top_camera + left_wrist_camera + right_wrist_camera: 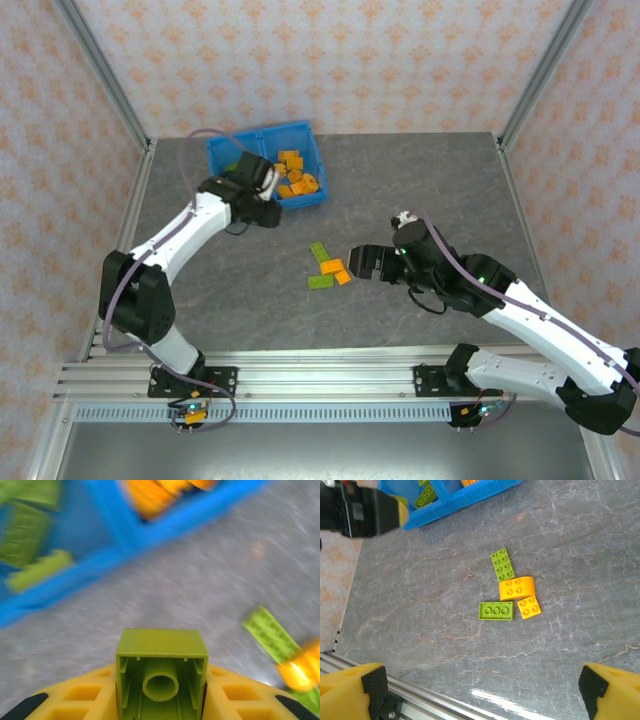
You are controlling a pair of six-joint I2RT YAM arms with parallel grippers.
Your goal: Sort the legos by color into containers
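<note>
The left end effector [161, 706] is shut tight on a green lego [161, 667]. The lego sits between its two yellow fingers [240, 695], with its hollow side facing the camera. This end effector is just by the near side of the blue tray [470, 497].

The tray has two boxes side by side. One box holds green legos [22, 530] and the other holds orange legos [293, 172].

Four more legos lie close together on the grey table [420, 605]. There is a long green one [503, 565], and a curved orange one [517, 588] touching its end. A small orange one [529, 606] and a flat green one [496, 611] lie right beside them.

The right end effector [482, 690] is open very wide. It holds nothing and hangs over the table near those four legos.
</note>
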